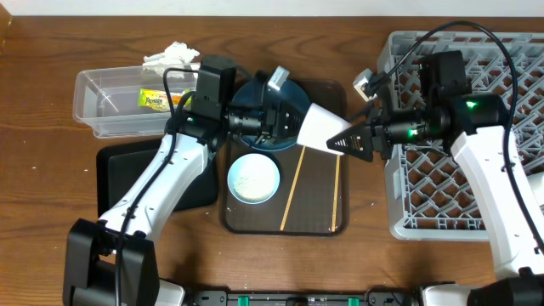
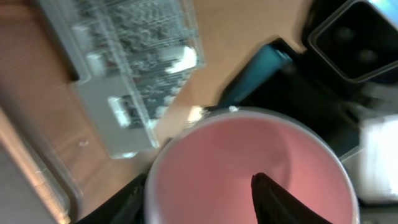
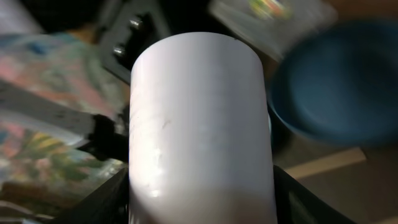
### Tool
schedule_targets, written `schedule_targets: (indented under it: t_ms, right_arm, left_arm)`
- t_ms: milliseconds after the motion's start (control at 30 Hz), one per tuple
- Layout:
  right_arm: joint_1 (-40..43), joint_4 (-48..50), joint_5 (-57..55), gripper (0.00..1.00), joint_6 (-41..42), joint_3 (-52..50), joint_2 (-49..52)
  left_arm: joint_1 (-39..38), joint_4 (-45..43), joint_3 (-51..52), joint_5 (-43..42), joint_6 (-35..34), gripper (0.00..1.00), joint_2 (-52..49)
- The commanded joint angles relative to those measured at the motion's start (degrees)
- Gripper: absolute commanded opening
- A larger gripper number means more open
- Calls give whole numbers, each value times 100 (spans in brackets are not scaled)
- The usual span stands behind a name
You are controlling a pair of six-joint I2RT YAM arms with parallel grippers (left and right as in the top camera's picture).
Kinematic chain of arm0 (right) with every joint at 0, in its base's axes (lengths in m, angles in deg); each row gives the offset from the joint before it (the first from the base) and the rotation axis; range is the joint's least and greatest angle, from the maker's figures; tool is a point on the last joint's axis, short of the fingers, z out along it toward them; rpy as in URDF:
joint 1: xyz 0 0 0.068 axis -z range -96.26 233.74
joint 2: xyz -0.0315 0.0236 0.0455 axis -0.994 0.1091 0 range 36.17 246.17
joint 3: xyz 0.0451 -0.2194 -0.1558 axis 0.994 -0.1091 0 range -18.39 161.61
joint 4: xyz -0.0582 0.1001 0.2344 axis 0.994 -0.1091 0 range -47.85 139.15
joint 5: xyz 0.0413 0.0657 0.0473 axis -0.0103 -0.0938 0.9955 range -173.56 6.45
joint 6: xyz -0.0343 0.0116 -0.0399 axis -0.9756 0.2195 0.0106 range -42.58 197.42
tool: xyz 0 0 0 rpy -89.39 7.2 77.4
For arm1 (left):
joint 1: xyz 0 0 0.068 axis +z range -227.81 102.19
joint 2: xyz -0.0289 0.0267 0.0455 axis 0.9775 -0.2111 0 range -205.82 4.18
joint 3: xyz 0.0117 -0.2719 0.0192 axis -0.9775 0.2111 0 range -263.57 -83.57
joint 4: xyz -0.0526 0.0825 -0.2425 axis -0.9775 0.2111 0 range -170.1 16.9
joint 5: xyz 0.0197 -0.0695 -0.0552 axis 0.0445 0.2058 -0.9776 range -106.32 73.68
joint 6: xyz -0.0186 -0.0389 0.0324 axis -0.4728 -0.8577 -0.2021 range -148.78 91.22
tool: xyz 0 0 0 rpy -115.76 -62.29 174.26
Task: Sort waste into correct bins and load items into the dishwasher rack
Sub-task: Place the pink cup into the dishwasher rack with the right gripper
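Note:
My left gripper (image 1: 270, 119) hangs over the dark blue plate (image 1: 293, 98). In the left wrist view it (image 2: 199, 202) is opening at the rim of the small pink cup (image 2: 249, 168), one finger inside and one outside. My right gripper (image 1: 348, 140) is shut on a pale, nearly white cup (image 1: 319, 127), held on its side over the brown tray; the cup fills the right wrist view (image 3: 199, 124). The pale bowl (image 1: 253, 178) holds white rice. Two chopsticks (image 1: 293, 189) lie on the tray. The snack wrapper (image 1: 157, 99) lies in the clear tub (image 1: 93, 106). The tissue (image 1: 170, 58) lies behind the tub.
The grey rack (image 1: 476, 195) stands at the right, under the right arm. The shallow black tray (image 1: 119, 174) lies at the left, partly under the left arm. The dark brown serving tray (image 1: 314, 223) carries the plate, bowl and chopsticks.

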Motion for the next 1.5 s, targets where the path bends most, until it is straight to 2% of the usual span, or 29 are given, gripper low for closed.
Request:
schedule_targets:
  t_ms: [0,100,267,533,800,1233,1300,1333,1433,1467]
  right_arm:
    - [260,-160,-1523,40,629,186,-208]
    - [573,-417,-2258,40,1102,433,-385]
    - [1169,-1117,-3777,40,1843,901,-492]
    - [2400,-1392,-5064,40,2675,1351,-415]
    - [3545,-1843,-5547,36,3005,1808,466]
    - [4590,-1585,-5482,38,3093,1843,1915]
    - [4647,-1482,-5480,45,3110,1843,2039]
    - [4662,-1408,-5480,55,3132,1843,2090]
    - [4669,-1266,-5233,99,3128,1845,2116]
    - [4671,-1257,-5047,99,3128,1851,2096]
  left_arm:
    - [55,660,-20,1110,1043,55,61]
    - [142,1641,-20,2186,1578,56,81]
    - [284,2815,-20,3314,2094,57,337]
    - [293,3731,-20,4728,2376,58,1438]
    - [293,3812,-20,5287,2376,58,2371]
    - [293,3978,-20,5281,2376,57,2341]
    - [293,3978,-20,5281,2376,57,2341]
    - [293,3978,-20,5281,2376,57,2341]
    - [293,3982,-20,5281,2376,58,2341]
    - [293,3987,-20,5281,2376,57,2341]
